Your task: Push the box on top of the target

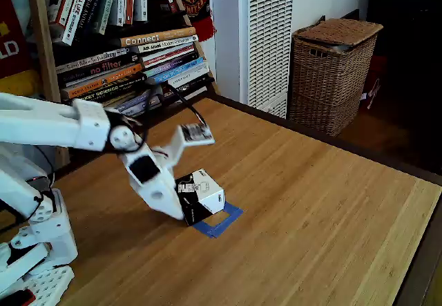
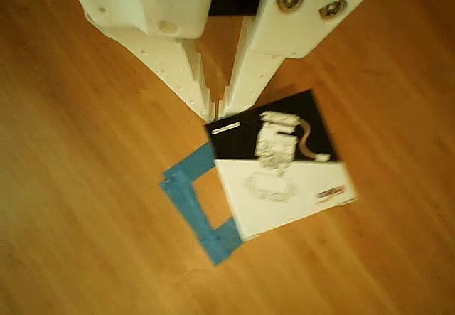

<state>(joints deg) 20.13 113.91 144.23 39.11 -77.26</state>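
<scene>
Wooden table (image 1: pixel 311 202) carries everything. Closed, empty gripper (image 2: pixel 217 110) touches with its tips the near corner of the box (image 2: pixel 281 166), which covers only part of the target (image 2: pixel 190 205) just beyond. Pushing a corner may turn the box aside, I think. Its print is unreadable. Far behind, book spines read "Connect" and "no filter".

1. The gripper (image 2: pixel 217 109) reached down from the top of the frame, its two white fingers (image 2: pixel 186 80) nearly closed, tips just at the box's upper left corner.
2. The box (image 2: pixel 281 162), its top face black above and white below, sat tilted right of centre.
3. It covered the right part of the blue target (image 2: pixel 190 201) on the wooden tabletop (image 2: pixel 78 187).
</scene>
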